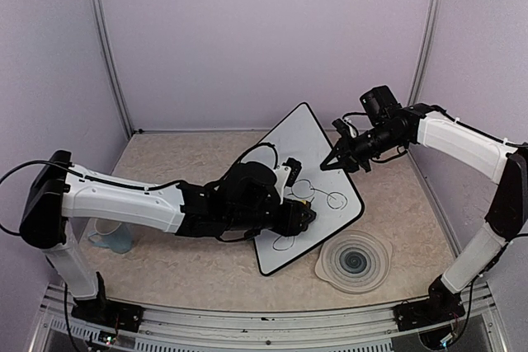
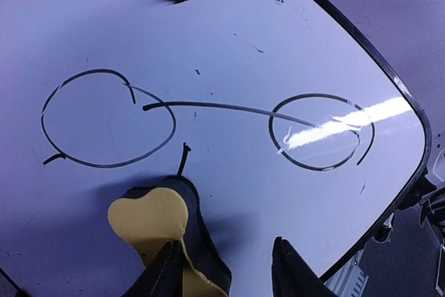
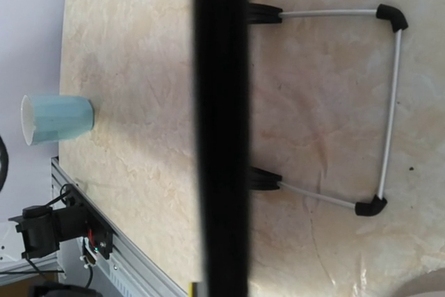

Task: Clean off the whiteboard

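Whiteboard sits skewed across the middle of the tabletop, with black marker loops on its near half. My left gripper is over it, a yellow eraser against one finger and touching the board. The jaws are partly open. Right gripper is at the board's right edge, its jaws hidden, so no call there. A grey plate sits by the near corner.
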